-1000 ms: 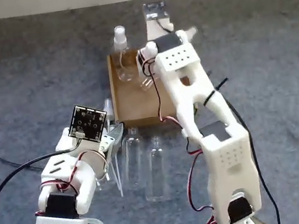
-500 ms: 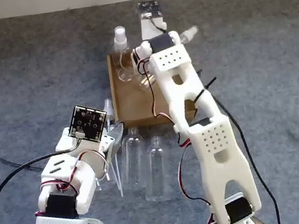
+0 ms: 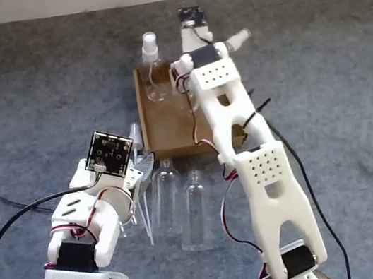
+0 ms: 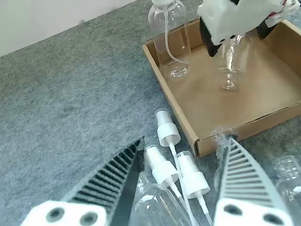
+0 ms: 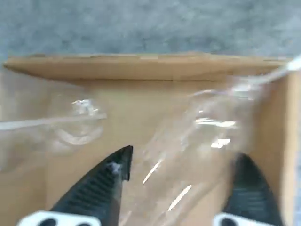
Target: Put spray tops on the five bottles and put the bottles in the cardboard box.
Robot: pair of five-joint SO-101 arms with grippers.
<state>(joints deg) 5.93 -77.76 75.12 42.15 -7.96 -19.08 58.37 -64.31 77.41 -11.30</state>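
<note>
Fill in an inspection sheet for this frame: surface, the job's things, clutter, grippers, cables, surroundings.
Surface: grey carpet, lying flat.
Job's things: cardboard box open; bottle with spray top upright in a far corner of it; second bottle tilted in the box, its spray top sticking out past the far right edge; two bottles without tops lying in front of the box; three loose spray tops on the carpet by its near corner.
Clutter: nothing seen.
Grippers: left gripper open above the loose spray tops; right gripper over the box at the second bottle.
Cables: black cable trailing across the carpet to the left arm.
Surroundings: pale wall beyond the carpet.
</note>
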